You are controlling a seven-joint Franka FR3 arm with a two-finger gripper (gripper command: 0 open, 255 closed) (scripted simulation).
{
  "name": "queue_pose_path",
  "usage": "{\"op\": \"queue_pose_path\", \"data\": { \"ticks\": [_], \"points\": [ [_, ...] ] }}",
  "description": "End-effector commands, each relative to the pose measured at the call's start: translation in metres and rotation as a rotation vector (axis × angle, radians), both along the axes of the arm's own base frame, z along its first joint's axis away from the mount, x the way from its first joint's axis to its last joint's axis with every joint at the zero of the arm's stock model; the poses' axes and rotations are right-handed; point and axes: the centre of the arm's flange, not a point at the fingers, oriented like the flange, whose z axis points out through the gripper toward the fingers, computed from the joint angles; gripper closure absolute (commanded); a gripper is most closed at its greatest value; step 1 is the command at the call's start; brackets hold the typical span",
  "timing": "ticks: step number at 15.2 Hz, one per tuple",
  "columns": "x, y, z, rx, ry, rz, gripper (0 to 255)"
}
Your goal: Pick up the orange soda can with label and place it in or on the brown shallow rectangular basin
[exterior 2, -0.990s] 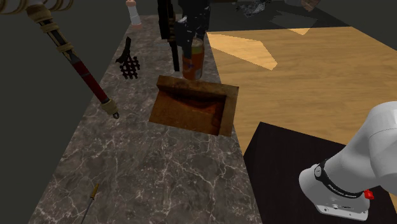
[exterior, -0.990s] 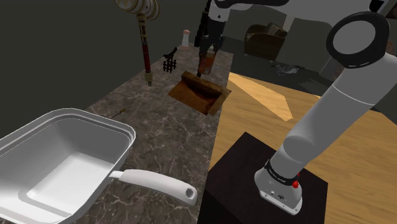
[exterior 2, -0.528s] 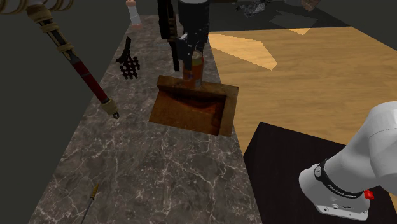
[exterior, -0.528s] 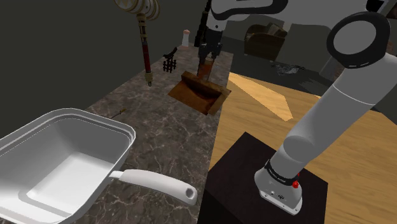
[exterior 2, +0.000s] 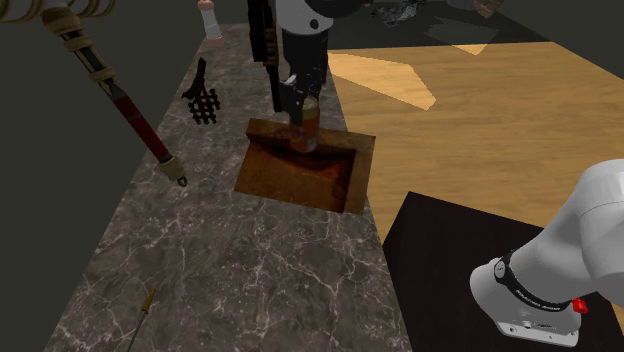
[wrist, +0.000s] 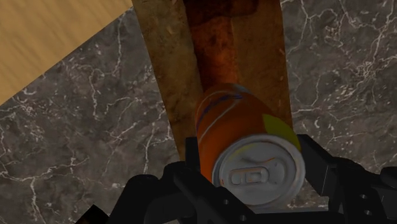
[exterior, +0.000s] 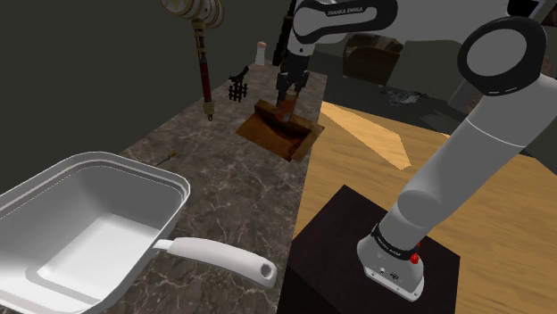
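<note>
Looking along the tool [wrist: 251,167], you find its fingers clenched on the orange soda can [wrist: 238,121] near its top. The can hangs upright at the end of the brown basin [exterior 2: 300,178] away from the stand. The basin rests on the marbled bench [exterior 2: 250,270]. You cannot tell whether the can touches the basin floor.

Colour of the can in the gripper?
The can is orange, yellow patch, silver top; clearest in wrist view.

Black gripper [exterior 2: 302,104] clasps the top of an upright orange soda can [exterior 2: 304,132], whose base sits below the rim of the brown basin [exterior 2: 346,188] on the dark marble counter [exterior 2: 230,270].
</note>
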Motion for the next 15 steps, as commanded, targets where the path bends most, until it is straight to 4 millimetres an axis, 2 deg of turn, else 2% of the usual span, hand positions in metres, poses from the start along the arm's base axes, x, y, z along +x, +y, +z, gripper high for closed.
{"op": "queue_pose_path", "data": {
  "ticks": [1, 7, 8, 13, 15],
  "points": [
    [0.0, 0.0, -0.002, 0.0, -0.001, 0.0, 255],
    [0.0, 0.0, -0.002, 0.0, -0.001, 0.0, 255],
    [0.0, 0.0, -0.002, 0.0, -0.001, 0.0, 0],
    [0.0, 0.0, -0.002, 0.0, -0.001, 0.0, 0],
    [-0.001, 0.001, 0.024, 0.0, -0.001, 0.0, 0]
  ]
}}
